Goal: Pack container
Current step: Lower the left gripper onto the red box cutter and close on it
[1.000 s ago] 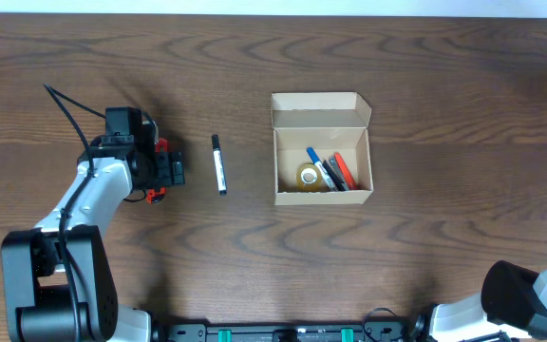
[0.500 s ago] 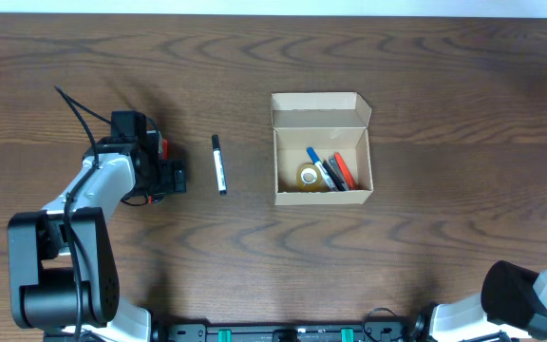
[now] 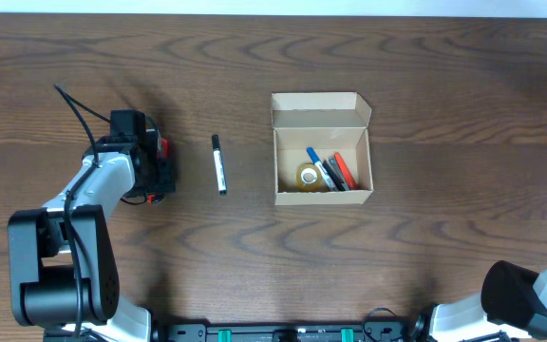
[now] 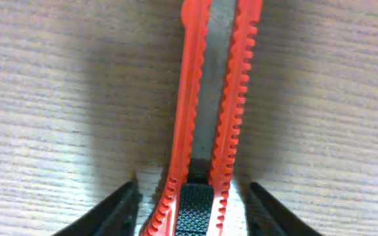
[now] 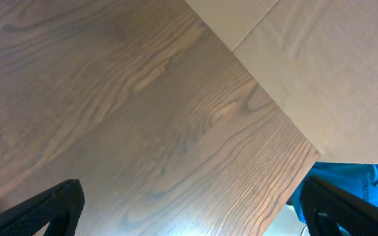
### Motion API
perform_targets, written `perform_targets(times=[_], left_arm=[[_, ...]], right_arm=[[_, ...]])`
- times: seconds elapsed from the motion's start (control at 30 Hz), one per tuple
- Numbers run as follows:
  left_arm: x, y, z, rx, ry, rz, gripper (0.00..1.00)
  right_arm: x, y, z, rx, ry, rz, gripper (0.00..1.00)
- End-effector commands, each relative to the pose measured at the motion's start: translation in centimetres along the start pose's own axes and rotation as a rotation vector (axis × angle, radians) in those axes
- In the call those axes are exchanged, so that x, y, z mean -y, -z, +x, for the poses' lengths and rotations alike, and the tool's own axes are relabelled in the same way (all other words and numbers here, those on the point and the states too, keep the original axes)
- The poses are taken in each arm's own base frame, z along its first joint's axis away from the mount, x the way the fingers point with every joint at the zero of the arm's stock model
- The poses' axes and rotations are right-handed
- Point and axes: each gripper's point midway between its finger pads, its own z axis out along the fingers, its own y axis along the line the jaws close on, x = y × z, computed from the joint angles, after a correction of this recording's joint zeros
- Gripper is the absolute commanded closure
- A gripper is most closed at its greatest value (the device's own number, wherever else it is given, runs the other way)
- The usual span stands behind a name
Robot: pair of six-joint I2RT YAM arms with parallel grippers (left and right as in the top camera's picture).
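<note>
1. A dark, wood-grained bench [image 3: 425, 237] is seen under both arms. Past its edge, a pale tan surface [image 5: 333, 78] and something blue [image 5: 353, 187] are shown to the right wrist camera.
2. The left gripper [image 4: 195, 206] is held open astride a red utility knife [image 4: 209, 98], with a gap seen at each finger.
3. The right gripper [image 5: 195, 216] is spread wide, and nothing is held.
4. The container [image 3: 323, 198] is set well apart from the left gripper, with a black pen [image 3: 218, 163] laid between them.
</note>
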Motion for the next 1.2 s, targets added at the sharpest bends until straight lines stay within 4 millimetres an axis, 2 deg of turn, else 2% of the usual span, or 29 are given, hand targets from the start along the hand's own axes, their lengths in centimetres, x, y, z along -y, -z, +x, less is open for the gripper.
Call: perform_targets(times=[0.0,0.03,0.07,0.1,0.5,0.53,0.57,0.6,0.67,0.7,0.73,0.8,0.9,0.97,1.0,1.17], left_arm=[[0.2,-1.0,1.2,-0.052,-0.001,0.020,0.67],[0.2,-1.0,1.2,-0.052,-0.001,0.020,0.82],[0.2,-1.0,1.2,-0.052,-0.001,0.020,0.92],[0.2,-1.0,1.2,-0.051,0.004,0.020,0.94],[0.4,-0.7,0.8,-0.045,0.010,0.028,0.94],[0.4,-0.7,0.7,-0.045,0.010,0.027,0.91],[0.4,-0.7,0.7,-0.045,0.009,0.025,0.79],[0.3,-0.7,0.8,-0.046,0.009,0.023,0.78],[0.3,-0.6,0.8,-0.048,0.009,0.023,0.79],[0.3,-0.6,0.9,-0.050,0.009,0.023,0.90],[0.3,-0.6,0.8,-0.049,0.006,0.021,0.94],[0.3,-0.5,0.6,-0.043,0.006,0.020,0.93],[0.3,-0.2,0.0,-0.027,0.005,0.021,0.71],[0.4,-0.1,-0.5,-0.015,0.005,0.022,0.18],[0.4,0.0,-0.7,-0.009,0.004,0.022,0.05],[0.4,0.1,-1.2,0.005,0.003,0.023,0.05]], right_arm=[[0.6,0.5,-0.2,0.016,-0.030,0.010,0.01],[0.6,0.5,-0.2,0.016,-0.030,0.010,0.01],[0.6,0.5,-0.2,0.016,-0.030,0.010,0.01],[0.6,0.5,-0.2,0.016,-0.030,0.010,0.01],[0.6,0.5,-0.2,0.016,-0.030,0.010,0.01],[0.6,0.5,-0.2,0.016,-0.030,0.010,0.01],[0.6,0.5,-0.2,0.016,-0.030,0.010,0.01],[0.6,0.5,-0.2,0.016,-0.030,0.010,0.01],[0.6,0.5,-0.2,0.016,-0.030,0.010,0.01],[0.6,0.5,-0.2,0.016,-0.030,0.010,0.01],[0.6,0.5,-0.2,0.016,-0.030,0.010,0.01],[0.6,0.5,-0.2,0.016,-0.030,0.010,0.01],[0.6,0.5,-0.2,0.016,-0.030,0.010,0.01],[0.6,0.5,-0.2,0.016,-0.030,0.010,0.01],[0.6,0.5,-0.2,0.016,-0.030,0.010,0.01],[0.6,0.5,-0.2,0.016,-0.030,0.010,0.01]])
